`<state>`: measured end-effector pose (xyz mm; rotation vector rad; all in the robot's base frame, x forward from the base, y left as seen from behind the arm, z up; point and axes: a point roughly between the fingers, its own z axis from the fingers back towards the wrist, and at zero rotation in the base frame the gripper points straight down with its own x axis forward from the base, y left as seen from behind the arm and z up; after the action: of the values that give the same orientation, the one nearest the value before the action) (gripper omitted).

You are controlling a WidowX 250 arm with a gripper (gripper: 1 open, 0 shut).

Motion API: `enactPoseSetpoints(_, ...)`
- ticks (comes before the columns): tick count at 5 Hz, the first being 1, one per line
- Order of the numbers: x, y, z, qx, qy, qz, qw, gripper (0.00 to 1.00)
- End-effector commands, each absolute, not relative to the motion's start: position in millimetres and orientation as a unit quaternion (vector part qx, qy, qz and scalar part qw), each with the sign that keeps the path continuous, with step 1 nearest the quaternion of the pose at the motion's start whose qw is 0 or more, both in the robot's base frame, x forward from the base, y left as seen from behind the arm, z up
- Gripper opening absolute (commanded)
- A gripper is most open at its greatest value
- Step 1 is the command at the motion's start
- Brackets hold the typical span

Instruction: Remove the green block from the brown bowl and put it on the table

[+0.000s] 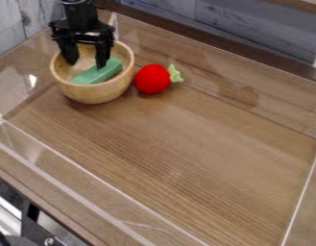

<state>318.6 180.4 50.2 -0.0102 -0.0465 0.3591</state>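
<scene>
We see the tool [85, 56] spread wide open above the brown bowl [91, 86], holding nothing. The green block [103, 73] lies tilted inside the bowl, one end near the rim. We judge that a finger may catch the thick wall and push or tip the bowl, or the flat block may slip out when squeezed. The red toy [153, 79] stands just beside the bowl, so we would set the block on the free desk [186, 154] further away
</scene>
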Motion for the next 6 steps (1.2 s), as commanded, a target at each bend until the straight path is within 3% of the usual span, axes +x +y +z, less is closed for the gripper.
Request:
enactPoseSetpoints(1, 333, 181, 68.9, 0.01, -0.051, 0.208, 0.977, 1.0)
enactPoseSetpoints(4, 346, 168, 71.8, 0.015, -0.044, 0.3, 0.953, 1.0)
enactPoseSetpoints(5, 340, 173, 54.7, 0.022, -0.035, 0.304, 0.952, 1.0)
enactPoseSetpoints(6, 332, 171, 51.2, 0.027, -0.03, 0.294, 0.955, 0.0)
